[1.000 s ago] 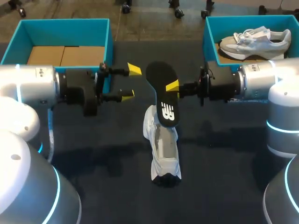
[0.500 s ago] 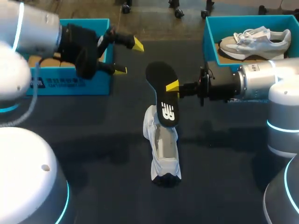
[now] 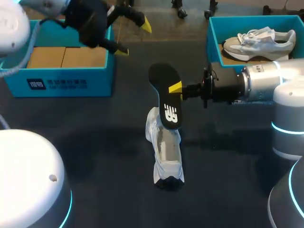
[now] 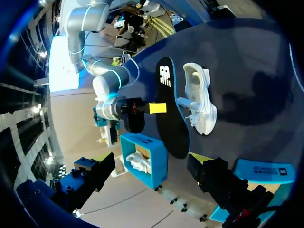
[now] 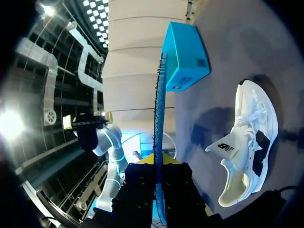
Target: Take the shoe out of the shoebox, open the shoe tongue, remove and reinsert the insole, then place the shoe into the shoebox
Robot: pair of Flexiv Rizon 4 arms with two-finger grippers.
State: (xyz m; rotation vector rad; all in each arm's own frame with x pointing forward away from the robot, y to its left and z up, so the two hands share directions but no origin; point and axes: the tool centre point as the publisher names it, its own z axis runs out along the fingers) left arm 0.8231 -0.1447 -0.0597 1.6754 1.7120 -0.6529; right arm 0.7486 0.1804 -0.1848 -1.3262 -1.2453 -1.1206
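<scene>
From the head view, the shoe (image 3: 166, 154) lies mid-table (image 3: 95, 142), its long axis running near to far. Its far end is hidden behind the black insole (image 3: 165, 92). That insole hangs above it along the same line, broad end away from me and printed end over the shoe. My right gripper (image 3: 176, 88) comes in from the right and pinches the insole's edge. My left gripper (image 3: 134, 38) is raised by the far right corner of the left shoebox (image 3: 71, 83), its fingers wide apart and holding nothing.

In the left wrist view, the gripper (image 4: 152, 161) gapes, with only the dark finger bodies clear. Ahead of it the insole (image 4: 170, 109) and shoe (image 4: 198, 102) lie parallel. The shoe's opening sits beside the insole's printed end.

In the right wrist view, the insole (image 5: 159, 109) stands edge-on, clamped between the fingers of the gripper (image 5: 159, 164), whose yellow tips barely show. Beside it is the shoe (image 5: 247, 142), tongue flopped out and toe toward the left shoebox (image 5: 185, 54), so the heel faces me.
</scene>
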